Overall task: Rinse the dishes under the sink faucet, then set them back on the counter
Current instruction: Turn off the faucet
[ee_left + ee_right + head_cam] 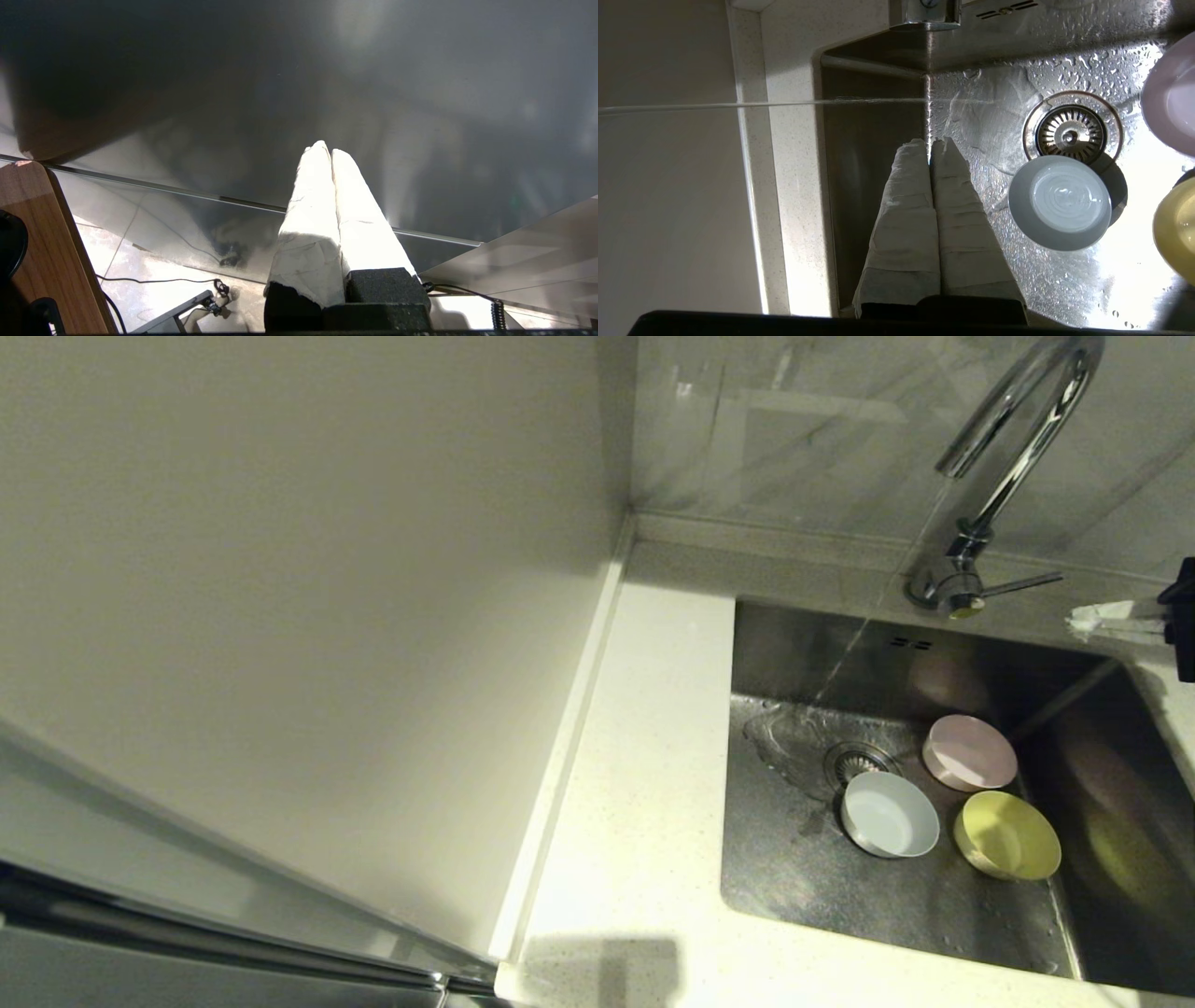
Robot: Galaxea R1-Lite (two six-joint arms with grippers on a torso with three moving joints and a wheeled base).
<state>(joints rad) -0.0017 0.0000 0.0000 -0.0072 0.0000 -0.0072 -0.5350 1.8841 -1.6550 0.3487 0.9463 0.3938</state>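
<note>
Three bowls sit in the wet steel sink by the drain: pale pink, blue-white, yellow-green. A thin stream of water runs from the chrome faucet to the basin floor left of the drain. My right gripper hangs at the sink's far right rim, just beyond the lever's tip, shut and empty. The right wrist view has this gripper above the basin floor, with the blue-white bowl, pink bowl and yellow-green bowl off to one side. My left gripper is parked low, shut, outside the head view.
The white speckled counter runs along the sink's left and front, with a raised edge strip against the cream wall panel. A grey marbled backsplash stands behind the faucet. The left wrist view holds a dark panel, a wooden board and floor cables.
</note>
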